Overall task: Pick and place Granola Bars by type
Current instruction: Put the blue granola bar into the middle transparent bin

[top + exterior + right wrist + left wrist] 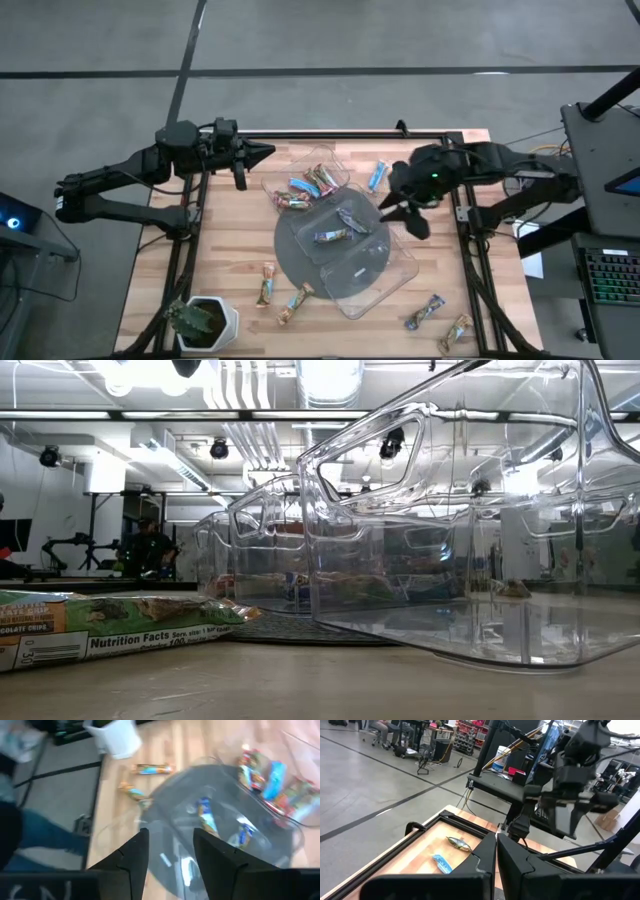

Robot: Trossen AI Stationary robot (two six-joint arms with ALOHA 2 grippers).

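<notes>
The pale wooden tabletop [225, 235] carries a round grey disc [300, 262] with three clear plastic trays [375, 272] on it. The shiny wrapped Granola Bars [306, 186] lie partly in the far tray, two in the middle tray, others loose around the disc. The right tool [398, 212], fingers parted and empty, hovers at the disc's right edge; the blue bar [376, 176] lies just beyond it, long axis pointing away from the robot. The left tool [262, 153], shut on nothing, waits at the far left edge, so the right arm is probably nearer.

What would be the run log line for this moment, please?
left gripper: shut, waiting at table's far edge | right gripper: open, empty, over trays | bars: some in far tray, others loose
</notes>
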